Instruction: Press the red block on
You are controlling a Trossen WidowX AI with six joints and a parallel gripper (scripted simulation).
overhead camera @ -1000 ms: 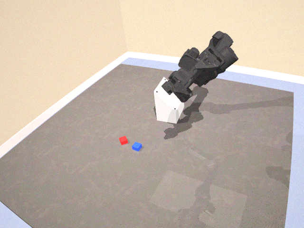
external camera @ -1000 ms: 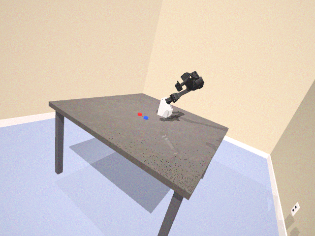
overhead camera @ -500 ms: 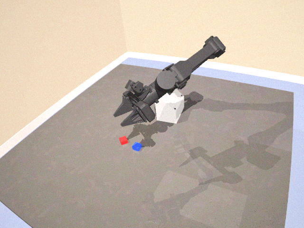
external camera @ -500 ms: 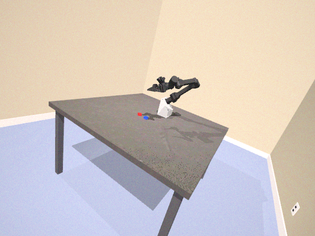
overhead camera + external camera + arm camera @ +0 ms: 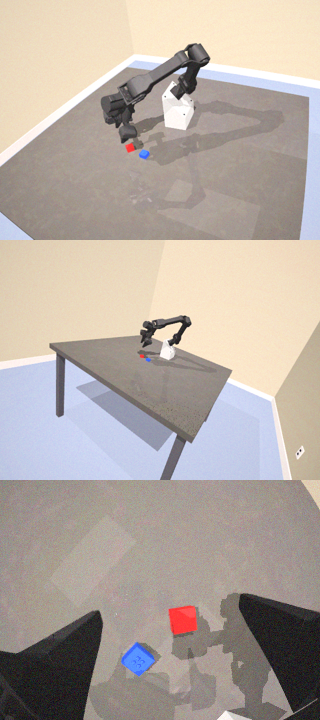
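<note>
End effector (image 5: 120, 134) (image 5: 142, 344) (image 5: 170, 604) wide open, with nothing held, above the worktop (image 5: 77, 180) (image 5: 103, 364) (image 5: 165, 540). Directly ahead along the approach, below the fingertips: red block (image 5: 130, 147) (image 5: 141, 356) (image 5: 183, 620), on the worktop, untouched. In the wrist view, between the two fingers, slightly right of their midline; nearly square in outline, without a distinct long axis, and with sides only slightly turned from the closing direction. Probably at the approach stage, with descent and a slight lateral correction required before closure. Farther off the midline, toward the left-hand finger in the wrist view: blue block (image 5: 144, 154) (image 5: 148, 359) (image 5: 138, 659), studs upward, turned cornerwise, near but apart from the red. For the later press, probably a rotation to match.
</note>
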